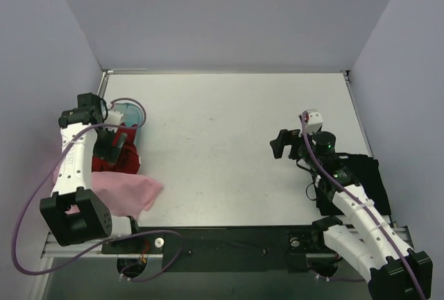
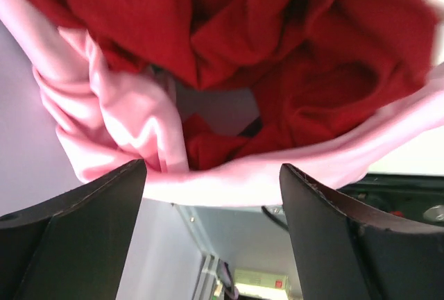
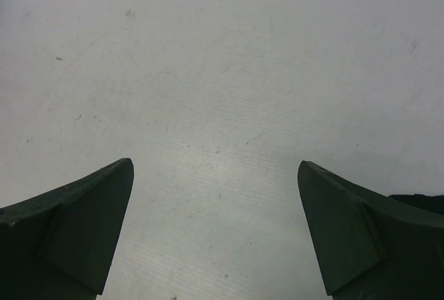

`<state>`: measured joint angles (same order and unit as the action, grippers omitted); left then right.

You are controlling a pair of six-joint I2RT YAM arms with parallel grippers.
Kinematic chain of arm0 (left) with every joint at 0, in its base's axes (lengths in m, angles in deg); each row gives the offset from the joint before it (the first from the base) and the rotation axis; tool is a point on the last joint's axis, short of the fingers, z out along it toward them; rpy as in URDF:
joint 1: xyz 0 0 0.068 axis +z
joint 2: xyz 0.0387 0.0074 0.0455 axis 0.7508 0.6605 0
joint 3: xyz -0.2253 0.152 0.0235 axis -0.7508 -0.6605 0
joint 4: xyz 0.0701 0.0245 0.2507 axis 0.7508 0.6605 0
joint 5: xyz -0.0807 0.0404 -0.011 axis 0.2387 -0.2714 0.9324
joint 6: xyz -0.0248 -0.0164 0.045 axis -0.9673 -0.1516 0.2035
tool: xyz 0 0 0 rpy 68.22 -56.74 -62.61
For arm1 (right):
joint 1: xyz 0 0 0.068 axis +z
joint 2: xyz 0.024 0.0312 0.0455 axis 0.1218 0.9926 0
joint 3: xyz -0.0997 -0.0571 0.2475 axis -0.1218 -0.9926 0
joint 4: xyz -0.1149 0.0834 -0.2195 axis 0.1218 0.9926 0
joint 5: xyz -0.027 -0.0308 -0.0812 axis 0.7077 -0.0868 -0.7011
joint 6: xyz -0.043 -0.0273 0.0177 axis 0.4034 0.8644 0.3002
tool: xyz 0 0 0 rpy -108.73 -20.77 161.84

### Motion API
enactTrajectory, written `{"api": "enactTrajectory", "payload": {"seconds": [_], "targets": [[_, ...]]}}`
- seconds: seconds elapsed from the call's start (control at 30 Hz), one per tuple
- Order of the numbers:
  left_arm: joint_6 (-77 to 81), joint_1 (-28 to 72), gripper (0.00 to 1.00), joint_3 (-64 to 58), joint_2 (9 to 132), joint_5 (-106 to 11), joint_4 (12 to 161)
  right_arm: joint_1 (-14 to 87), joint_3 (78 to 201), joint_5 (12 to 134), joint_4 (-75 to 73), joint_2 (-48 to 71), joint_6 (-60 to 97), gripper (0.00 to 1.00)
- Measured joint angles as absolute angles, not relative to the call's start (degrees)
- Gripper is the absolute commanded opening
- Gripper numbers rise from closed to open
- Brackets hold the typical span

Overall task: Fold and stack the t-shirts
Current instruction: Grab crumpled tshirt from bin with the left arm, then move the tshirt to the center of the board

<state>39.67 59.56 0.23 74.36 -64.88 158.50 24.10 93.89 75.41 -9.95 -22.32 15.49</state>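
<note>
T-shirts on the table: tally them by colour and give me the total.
Light pink t-shirt: 1
Dark red t-shirt: 1
Black t-shirt: 1
Total: 3

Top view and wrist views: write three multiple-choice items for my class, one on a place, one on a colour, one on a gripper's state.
1. Where does the black shirt lie?
A. far middle
B. near right
C. far left

2. What colour is the shirt bunched against the pink shirt?
A. red
B. green
C. blue

3. How is the right gripper?
A. shut on the black shirt
B. shut on nothing
C. open over bare table

Answers:
1 B, the top view shows it at the near right edge.
2 A, the red shirt touches pink cloth in the left wrist view.
3 C, its fingers stand apart with nothing between them.
</note>
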Motion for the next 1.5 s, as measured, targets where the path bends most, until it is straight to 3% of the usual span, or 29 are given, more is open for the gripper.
{"api": "enactTrajectory", "payload": {"seconds": [0.23,0.37,0.43,0.5,0.53,0.6,0.63,0.9,1.0,1.27,1.37,1.5], "targets": [[42.97,63.69,0.93,-5.06,73.42,-69.42,160.78,24.32,93.89,78.27,-8.15,-22.34,16.78,0.99],[42.75,63.73,0.85,-4.14,76.56,-68.94,161.78,24.32,93.89,78.71,-6.71,-22.54,17.58,0.99],[42.79,63.76,0.76,-4.62,78.07,-69.03,162.11,24.32,93.89,78.71,-6.12,-22.91,18.02,0.99],[43.01,63.76,0.57,-6.13,79.17,-69.49,162.61,24.32,93.86,78.71,-5.60,-23.59,18.33,0.99],[43.19,63.73,0.52,-6.90,79.41,-69.86,162.94,24.32,93.86,78.71,-5.42,-23.98,18.39,0.99],[43.65,63.71,0.30,-7.68,79.45,-70.84,163.97,24.32,93.84,78.69,-5.23,-24.62,18.57,0.99],[44.21,63.71,0.00,-7.71,79.43,-71.50,164.49,24.32,93.78,78.69,-5.23,-24.92,18.65,0.99],[44.89,63.60,0.00,-6.02,77.24,-78.69,166.02,24.34,93.67,78.69,-5.25,-24.99,18.98,0.99],[44.87,63.32,0.00,2.79,77.07,-80.98,167.07,24.34,93.69,78.71,-5.23,-24.77,19.14,0.99],[46.71,62.33,0.00,40.58,77.13,-84.68,166.15,24.34,95.31,79.43,-4.92,-23.61,19.16,0.99],[48.54,61.98,0.00,47.55,75.91,-85.51,161.72,24.34,96.38,79.69,-4.94,-23.33,19.16,0.99],[51.67,61.00,0.00,48.16,73.42,-86.08,155.79,24.34,97.27,80.04,-4.94,-22.93,19.14,0.99]]}}
